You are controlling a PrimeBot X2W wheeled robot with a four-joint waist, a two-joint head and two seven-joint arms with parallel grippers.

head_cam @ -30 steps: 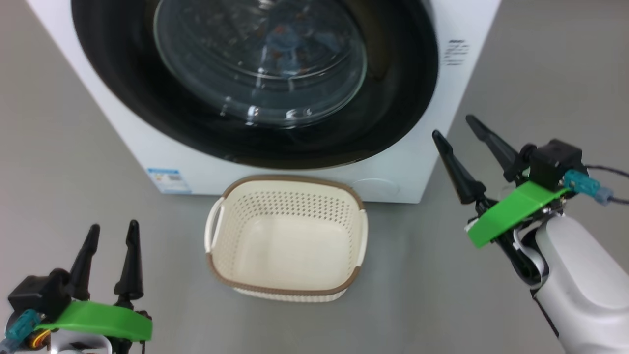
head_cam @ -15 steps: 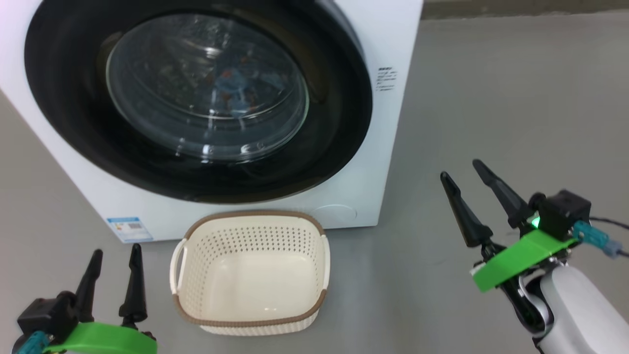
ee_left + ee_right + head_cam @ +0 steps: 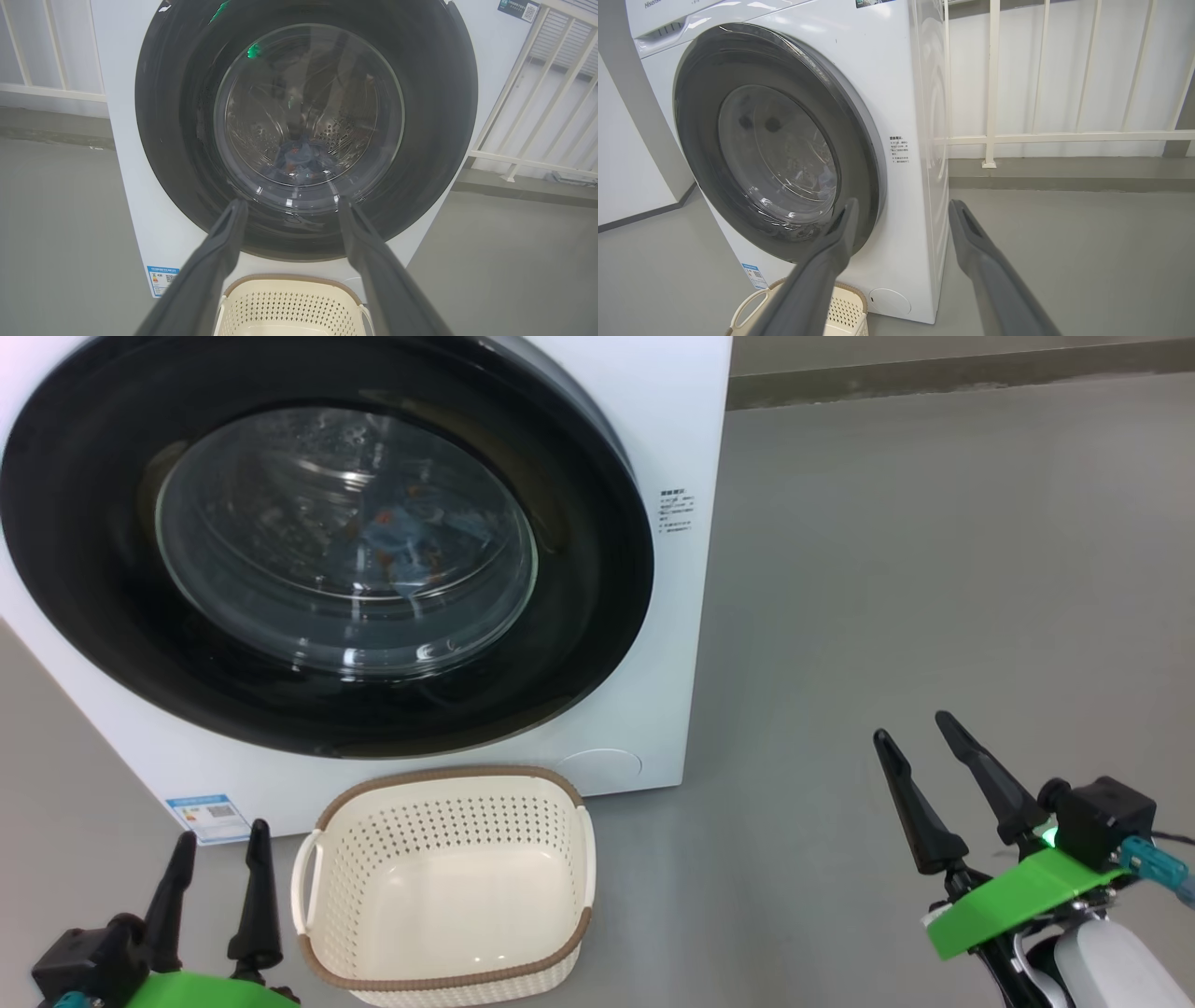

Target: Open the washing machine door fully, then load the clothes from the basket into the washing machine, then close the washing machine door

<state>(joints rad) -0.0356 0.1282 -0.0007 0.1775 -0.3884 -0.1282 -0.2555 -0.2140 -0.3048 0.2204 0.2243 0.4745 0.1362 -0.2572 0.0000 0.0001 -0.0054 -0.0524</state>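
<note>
The white washing machine [image 3: 691,448] stands ahead with its black-rimmed round door [image 3: 579,644] lying flat against the front. Through the glass I see light blue clothes [image 3: 401,537] with orange specks in the drum; they also show in the left wrist view [image 3: 299,156]. The cream basket [image 3: 448,773] sits on the floor right below the door and holds nothing. My left gripper [image 3: 222,835] is open at the lower left, beside the basket. My right gripper [image 3: 913,728] is open over bare floor, right of the machine. Both wrist views show wide-apart fingers [image 3: 233,233] [image 3: 840,233] pointing at the machine.
Grey floor [image 3: 934,569] stretches to the right of the machine. A white railing [image 3: 992,84] runs behind it against the wall. A blue label [image 3: 207,812] sits at the machine's lower left corner.
The head camera has swung, so machine and basket sit further left and lower in the picture. The right gripper shows lower in the view. Both grippers stay open.
</note>
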